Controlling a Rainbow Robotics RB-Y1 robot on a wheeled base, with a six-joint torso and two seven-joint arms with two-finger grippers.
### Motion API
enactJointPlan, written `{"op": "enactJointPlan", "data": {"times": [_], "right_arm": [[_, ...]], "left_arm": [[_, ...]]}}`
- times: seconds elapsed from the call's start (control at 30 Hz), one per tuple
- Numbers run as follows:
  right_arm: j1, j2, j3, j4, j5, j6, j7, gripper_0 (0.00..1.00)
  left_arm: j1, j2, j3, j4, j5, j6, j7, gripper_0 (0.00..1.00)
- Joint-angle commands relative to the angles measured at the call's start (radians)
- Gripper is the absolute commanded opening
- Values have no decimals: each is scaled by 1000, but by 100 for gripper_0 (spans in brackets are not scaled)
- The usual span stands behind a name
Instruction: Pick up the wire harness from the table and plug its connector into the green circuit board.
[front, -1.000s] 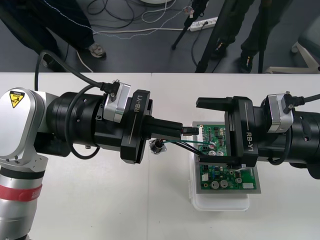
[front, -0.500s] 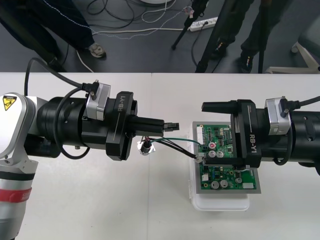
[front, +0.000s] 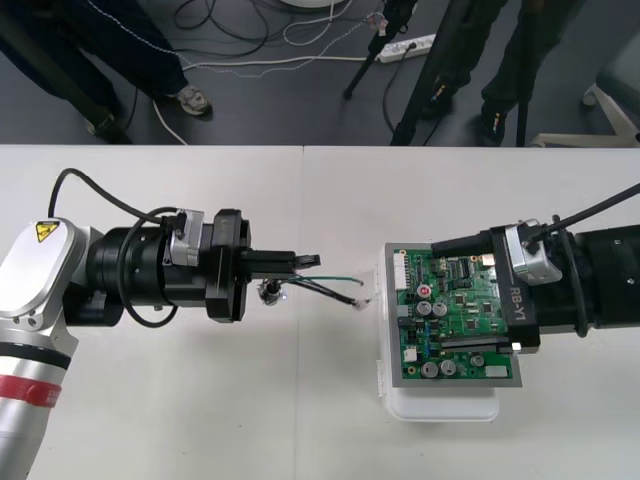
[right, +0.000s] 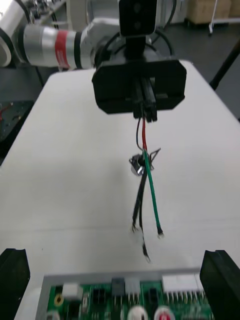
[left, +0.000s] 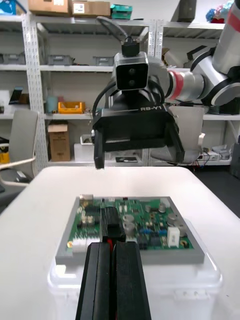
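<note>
Left hand (front: 303, 262) clamped on harness (front: 325, 288) wires, left of green board (front: 455, 300); right hand (right: 116, 260) open over board's edge.

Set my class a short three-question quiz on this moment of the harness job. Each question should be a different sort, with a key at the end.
1. True or false: the thin red, black and green wire harness is plugged into the green circuit board.
2. Which gripper is shut on the harness?
A. the black-fingered left gripper
B. the black-fingered right gripper
C. neither
3. Fill in the blank: at the board, the right gripper's fingers stand ____ (open or shut).

Key
1. False. Its loose wire ends stop short of the board.
2. A
3. open
</note>
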Motion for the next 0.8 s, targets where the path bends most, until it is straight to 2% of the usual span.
{"op": "enactJointPlan", "data": {"times": [0.03,0.23,0.43,0.53,0.8], "right_arm": [[46,-73,-81,-58,89,-53,-111,100],[80,-119,-134,-94,230,-138,-226,100],[111,-148,-145,-146,374,-175,-321,100],[117,-149,-151,-161,455,-236,-383,100],[117,-148,-153,-201,613,-322,-386,100]], "left_arm": [[-16,43,26,70,21,-61,-104,0],[-45,47,19,200,19,-61,-200,0],[-74,49,-24,329,18,-61,-322,0],[-85,47,-43,379,19,-61,-383,0],[-118,46,-87,478,19,-61,-498,0]]}}
